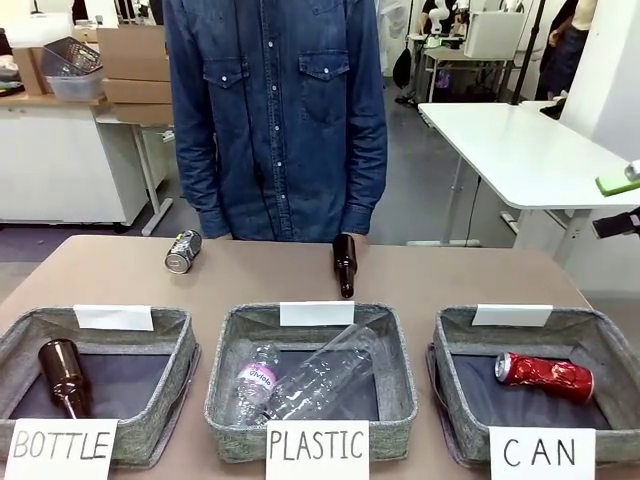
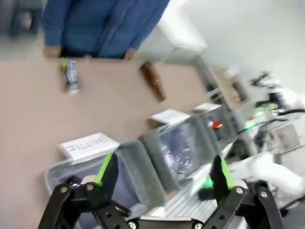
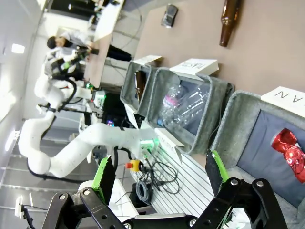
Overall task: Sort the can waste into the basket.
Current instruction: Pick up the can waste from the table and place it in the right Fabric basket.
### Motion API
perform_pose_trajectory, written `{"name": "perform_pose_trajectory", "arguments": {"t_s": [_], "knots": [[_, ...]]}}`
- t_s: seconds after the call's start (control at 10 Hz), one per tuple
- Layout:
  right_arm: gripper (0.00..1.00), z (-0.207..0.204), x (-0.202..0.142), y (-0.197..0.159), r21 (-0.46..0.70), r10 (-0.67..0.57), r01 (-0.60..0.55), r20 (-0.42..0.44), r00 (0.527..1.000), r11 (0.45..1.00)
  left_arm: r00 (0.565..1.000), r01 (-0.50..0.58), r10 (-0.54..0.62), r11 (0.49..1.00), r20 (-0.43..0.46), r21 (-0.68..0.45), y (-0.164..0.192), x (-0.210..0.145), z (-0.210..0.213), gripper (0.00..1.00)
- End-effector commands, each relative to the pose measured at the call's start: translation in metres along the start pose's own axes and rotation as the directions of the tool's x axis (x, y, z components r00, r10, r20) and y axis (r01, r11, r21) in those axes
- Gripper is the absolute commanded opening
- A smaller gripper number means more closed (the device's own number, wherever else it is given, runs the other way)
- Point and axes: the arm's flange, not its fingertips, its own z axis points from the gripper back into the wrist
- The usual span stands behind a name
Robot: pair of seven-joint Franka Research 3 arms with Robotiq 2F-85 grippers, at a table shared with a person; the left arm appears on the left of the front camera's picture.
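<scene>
The can waste lies in two places; the red can [image 1: 545,377] rests on its side on the dark floor of the basket [image 1: 585,317], the nearest-right one with the white "CAN" sign [image 1: 541,452] on its front; the dark can [image 1: 183,251] lies on its side far off on the bare bench [image 1: 450,270], towards the far left edge and well apart from that basket.

Nearest of all, in the left wrist view, the left gripper [image 2: 164,164] has its jaws wide apart with nothing between them; in the right wrist view the right gripper [image 3: 159,162] stands the same, spread and empty, above the near side of the baskets.

Beside the task's basket sits the middle basket [image 1: 225,350] signed "PLASTIC", holding clear plastic bottles [image 1: 300,380]; left of it the "BOTTLE" basket [image 1: 180,340] holds one brown bottle [image 1: 62,373], neck down towards the front.

Beyond the baskets a second brown bottle [image 1: 344,264] lies on the bench, its neck pointing towards the middle basket; the dark can is to its left, at about the same depth.

At the far edge a person [image 1: 275,120] in a denim shirt stands close against the bench, between the dark can and the second brown bottle.
</scene>
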Motion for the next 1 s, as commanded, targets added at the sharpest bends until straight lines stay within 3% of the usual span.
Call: {"name": "perform_pose_trajectory", "arguments": {"t_s": [0.0,0.1,0.2,0.4,0.5,0.6,0.7,0.8,0.9], "knots": [[1.00,0.002,0.001,-0.002,-0.008,0.030,-0.030,-0.010,1.000,1.000,0.967,-0.032,0.068,0.989,-0.247,0.145,0.015,0.050,-0.047,1.00],[1.00,0.002,0.001,-0.002,-0.008,0.030,-0.030,-0.010,1.000,1.000,0.935,-0.003,0.078,0.977,-0.345,0.212,0.022,0.070,-0.091,1.00],[1.00,0.002,0.001,-0.002,-0.008,0.030,-0.030,-0.010,1.000,1.000,0.912,0.038,0.107,0.940,-0.397,0.340,0.031,0.083,-0.130,1.00],[1.00,0.002,0.001,-0.002,-0.008,0.030,-0.030,-0.010,1.000,1.000,0.873,0.143,0.114,0.870,-0.473,0.473,0.055,0.093,-0.204,1.00],[1.00,0.002,0.001,-0.002,-0.008,0.030,-0.030,-0.010,1.000,1.000,0.831,0.157,0.132,0.876,-0.541,0.455,0.066,0.091,-0.240,1.00],[1.00,0.002,0.001,-0.002,-0.008,0.030,-0.030,-0.010,1.000,1.000,0.817,0.189,0.109,0.877,-0.566,0.442,0.074,0.089,-0.281,1.00],[1.00,0.002,0.001,-0.002,-0.008,0.030,-0.030,-0.010,1.000,1.000,0.880,0.150,0.106,0.863,-0.463,0.483,0.082,0.097,-0.296,1.00],[1.00,0.002,0.001,-0.002,-0.008,0.030,-0.030,-0.010,1.000,1.000,0.837,0.187,0.097,0.874,-0.538,0.449,0.070,0.074,-0.267,1.00],[1.00,0.002,0.001,-0.002,-0.008,0.030,-0.030,-0.010,1.000,1.000,0.837,0.187,0.097,0.874,-0.538,0.449,0.070,0.074,-0.267,1.00]]}}
